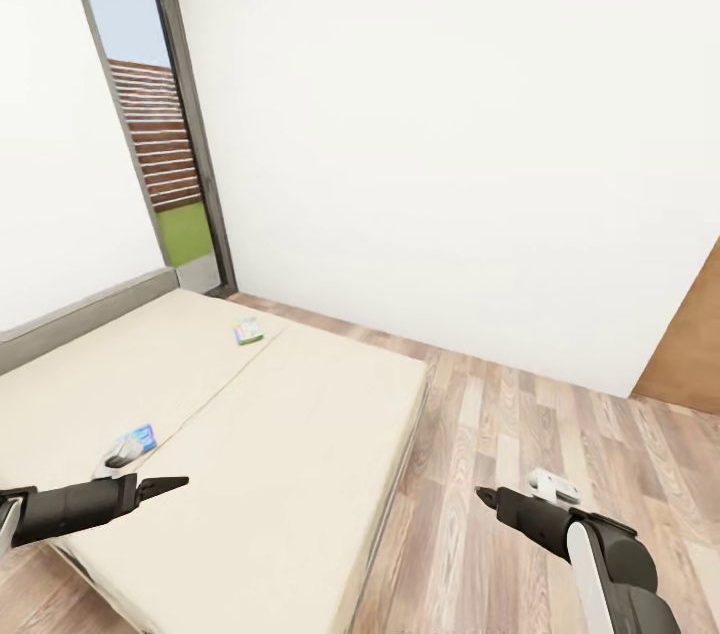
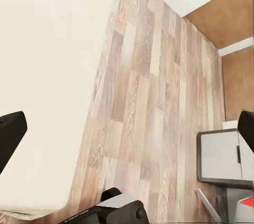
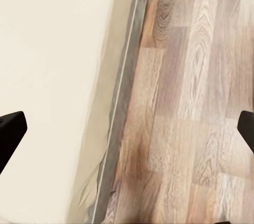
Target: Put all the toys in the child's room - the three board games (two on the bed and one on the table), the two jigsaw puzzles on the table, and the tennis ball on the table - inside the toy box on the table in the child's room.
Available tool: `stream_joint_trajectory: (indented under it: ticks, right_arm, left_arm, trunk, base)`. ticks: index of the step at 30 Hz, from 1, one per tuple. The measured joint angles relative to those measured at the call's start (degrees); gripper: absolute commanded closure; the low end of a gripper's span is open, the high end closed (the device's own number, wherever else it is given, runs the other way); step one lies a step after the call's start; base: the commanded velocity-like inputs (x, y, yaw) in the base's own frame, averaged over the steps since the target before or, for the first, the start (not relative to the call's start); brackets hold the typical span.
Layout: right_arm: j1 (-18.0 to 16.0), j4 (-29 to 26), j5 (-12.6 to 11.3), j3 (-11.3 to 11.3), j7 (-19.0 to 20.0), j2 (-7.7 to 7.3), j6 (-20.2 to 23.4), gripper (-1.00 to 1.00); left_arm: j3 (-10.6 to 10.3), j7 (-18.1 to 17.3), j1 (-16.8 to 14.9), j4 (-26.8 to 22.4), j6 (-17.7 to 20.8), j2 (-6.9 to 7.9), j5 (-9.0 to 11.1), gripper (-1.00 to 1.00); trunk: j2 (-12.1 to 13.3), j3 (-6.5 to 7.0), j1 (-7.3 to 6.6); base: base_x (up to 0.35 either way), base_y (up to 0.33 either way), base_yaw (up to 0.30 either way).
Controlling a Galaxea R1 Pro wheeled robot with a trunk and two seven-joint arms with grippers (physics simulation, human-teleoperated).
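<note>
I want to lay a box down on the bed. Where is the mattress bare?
The bed is mostly bare: the wide stretch between the green board game and the floor-side edge. It is crowded only near the blue board game, by the left gripper.

Two dark grey robot arms taper to black pointed tips; the right arm carries a white shell panel and white wrist block.

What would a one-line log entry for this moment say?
place: bedside | bed: two board games, near, far | left gripper: open, empty | right gripper: open, empty
</note>
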Motion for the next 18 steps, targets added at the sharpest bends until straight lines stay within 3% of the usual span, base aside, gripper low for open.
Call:
stream_joint_trajectory:
  ticks: [18]
  right_arm:
    - [-0.01, 0.01, -0.01, 0.00, 0.01, 0.02, -0.01, -1.00]
  left_arm:
    - [0.00, 0.00, 0.00, -0.01, 0.01, 0.00, 0.00, -1.00]
  trunk:
    - [0.00, 0.00, 0.01]
  base:
    - [-0.010, 0.172, -0.279]
